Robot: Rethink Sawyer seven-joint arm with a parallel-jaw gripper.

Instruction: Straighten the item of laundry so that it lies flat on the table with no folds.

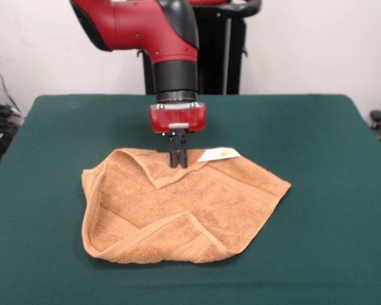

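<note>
Front view | my gripper (178,160) fingers pressed nearly together on crumpled orange-tan terry towel's (178,206) far folded edge | dark green felt table (317,133) bare all round | pinch unclear

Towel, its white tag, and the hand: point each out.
towel (197,210): front view, middle of the cloth's flat part.
white tag (219,154): front view, centre of the tag at the far edge.
hand (178,159): front view, between the fingertips on the towel.
</note>
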